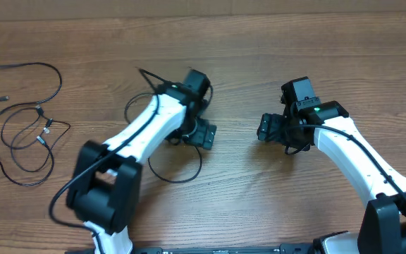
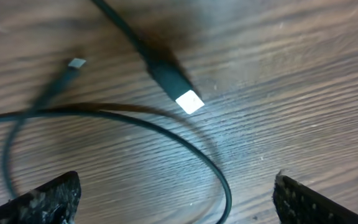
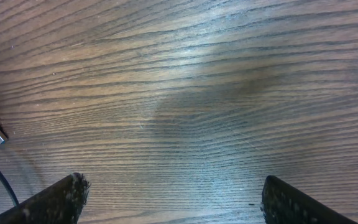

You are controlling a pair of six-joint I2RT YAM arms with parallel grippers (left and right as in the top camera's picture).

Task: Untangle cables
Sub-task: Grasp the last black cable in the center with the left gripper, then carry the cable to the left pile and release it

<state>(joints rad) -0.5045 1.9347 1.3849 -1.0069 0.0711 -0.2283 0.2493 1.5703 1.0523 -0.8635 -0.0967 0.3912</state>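
While left fingers and right fingers gape wide, brown wood-grain table, cables strewn

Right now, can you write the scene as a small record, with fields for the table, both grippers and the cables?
surface: wooden table
left gripper: open, holding nothing
right gripper: open, over bare wood
cables: loose loops on the left side; one more cable and a silver-tipped plug lie under the left gripper
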